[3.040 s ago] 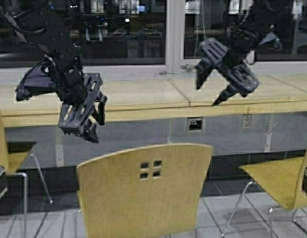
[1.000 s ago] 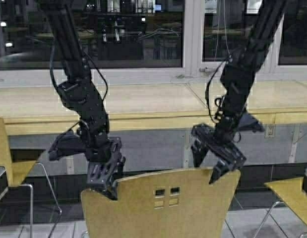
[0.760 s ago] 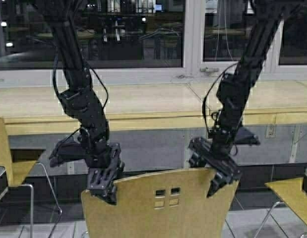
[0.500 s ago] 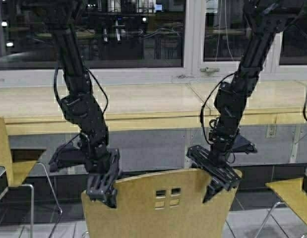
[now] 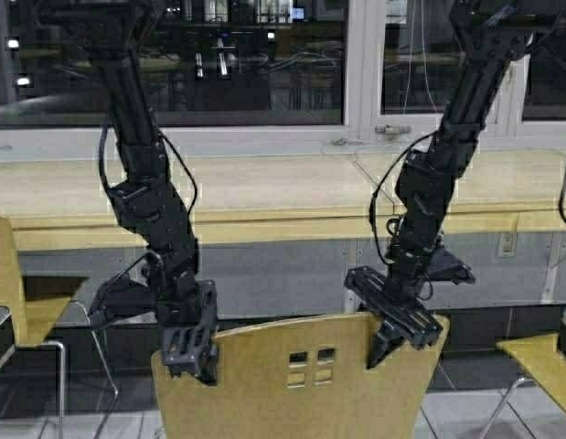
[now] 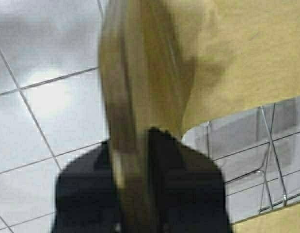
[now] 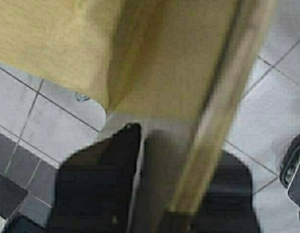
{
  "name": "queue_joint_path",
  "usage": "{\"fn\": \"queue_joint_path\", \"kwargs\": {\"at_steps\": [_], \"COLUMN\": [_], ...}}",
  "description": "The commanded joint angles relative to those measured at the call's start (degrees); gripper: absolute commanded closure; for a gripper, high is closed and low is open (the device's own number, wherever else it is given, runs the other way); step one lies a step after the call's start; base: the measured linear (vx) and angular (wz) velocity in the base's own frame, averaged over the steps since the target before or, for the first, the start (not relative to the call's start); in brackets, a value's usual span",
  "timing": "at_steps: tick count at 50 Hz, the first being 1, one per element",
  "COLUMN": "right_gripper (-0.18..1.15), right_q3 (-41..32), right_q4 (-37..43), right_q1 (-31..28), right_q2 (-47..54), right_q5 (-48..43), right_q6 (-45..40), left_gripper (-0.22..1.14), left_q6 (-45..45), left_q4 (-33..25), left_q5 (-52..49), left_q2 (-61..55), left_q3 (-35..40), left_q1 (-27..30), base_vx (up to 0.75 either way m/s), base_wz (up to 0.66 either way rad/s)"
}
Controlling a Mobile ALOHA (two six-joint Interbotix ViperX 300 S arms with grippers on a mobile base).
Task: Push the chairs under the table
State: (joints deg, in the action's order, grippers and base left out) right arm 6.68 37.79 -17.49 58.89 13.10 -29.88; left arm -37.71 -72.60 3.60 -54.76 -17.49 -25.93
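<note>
Chair (image 5: pixel 301 375) backrest between both hands

My arms are black, jointed, looped with thin black cables; each ends in slotted, ribbed black fingers.

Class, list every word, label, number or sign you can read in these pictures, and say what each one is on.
None can be read.
The chair, table and both grippers (left, right) show no lettering.
The wall socket under the table is too small to tell any marking.
</note>
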Motion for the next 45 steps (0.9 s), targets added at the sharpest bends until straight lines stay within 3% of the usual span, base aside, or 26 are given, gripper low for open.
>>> {"fn": "queue_joint_path", "kwargs": {"at_steps": [1,34,45], "right_gripper": [0.93,0.93,0.93], "right_q3": [1.1,2.4,1.3], "right_q4": [-0.7,-0.7,-0.7], "right_q1": [-1.8,-3.2,-3.3], "right_q2": [-1.8,-0.7,-0.6], "right_q5": [0.1,-0.4,-0.4], "right_q6": [3.3,3.6,3.3], "left_gripper": [0.89,0.89,0.89], "left_q6": [3.8,5.3,5.4], "left_q4": [0.8,0.9,1.0], "left_q5": [0.5,0.5,1.0], "left_q2": [2.9,4.0,2.7], "left_q3": [0.4,-2.2,0.3], "left_q1": [3.3,4.7,5.4], "base_vx": [0.09,0.18,0.27], "base_wz": [0.01,0.03,-0.03]}}
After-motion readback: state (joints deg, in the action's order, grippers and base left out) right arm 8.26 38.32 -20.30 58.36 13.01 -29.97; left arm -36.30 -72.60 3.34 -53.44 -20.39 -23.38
